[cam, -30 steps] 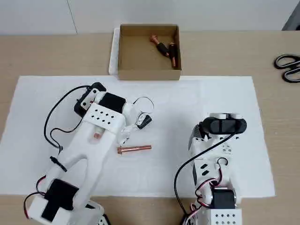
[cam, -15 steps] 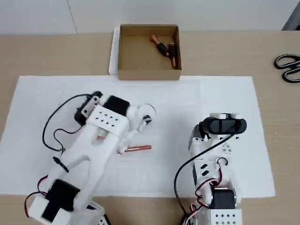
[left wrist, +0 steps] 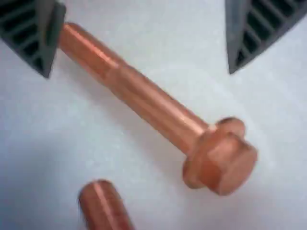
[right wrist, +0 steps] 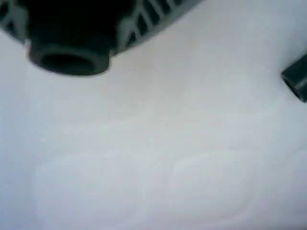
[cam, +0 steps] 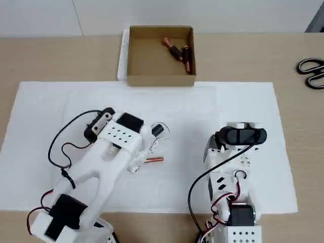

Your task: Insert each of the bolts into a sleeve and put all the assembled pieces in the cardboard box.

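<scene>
A copper bolt (left wrist: 144, 98) lies flat on the white paper (cam: 223, 101), hex head toward the camera. My left gripper (left wrist: 139, 67) is open, and its dark ribbed fingers (left wrist: 33, 33) straddle the bolt's plain end without touching it. A second copper end (left wrist: 103, 206) shows close by. From above, the left arm covers the bolt's (cam: 154, 160) head end. My right gripper (right wrist: 76, 24) is shut on a black sleeve (right wrist: 67, 60), open end down, just above the paper. The cardboard box (cam: 147, 63) at the back holds assembled pieces (cam: 178, 51).
Scissors (cam: 311, 72) lie on the wooden table at the far right. A dark object (right wrist: 297, 81) sits at the edge of the right wrist view. The right arm (cam: 238, 135) stands over the paper's right half.
The left arm has shifted right and toward the front, and now covers the bolt's head end. The right arm has not moved.
</scene>
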Robot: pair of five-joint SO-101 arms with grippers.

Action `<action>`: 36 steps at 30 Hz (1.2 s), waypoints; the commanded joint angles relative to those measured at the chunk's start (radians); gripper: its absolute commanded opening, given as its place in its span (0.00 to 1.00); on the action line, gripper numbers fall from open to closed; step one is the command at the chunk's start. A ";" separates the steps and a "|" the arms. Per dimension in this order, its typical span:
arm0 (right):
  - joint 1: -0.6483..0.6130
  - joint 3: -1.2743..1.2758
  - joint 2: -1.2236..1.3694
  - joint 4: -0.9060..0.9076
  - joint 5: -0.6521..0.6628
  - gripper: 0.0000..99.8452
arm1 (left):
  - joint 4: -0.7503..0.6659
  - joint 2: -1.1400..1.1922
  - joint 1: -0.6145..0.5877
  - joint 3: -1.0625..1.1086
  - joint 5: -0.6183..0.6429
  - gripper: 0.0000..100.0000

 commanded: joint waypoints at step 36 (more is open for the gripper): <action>0.081 0.005 -0.019 -0.007 0.003 0.00 | -0.230 -0.015 0.063 0.105 0.006 0.01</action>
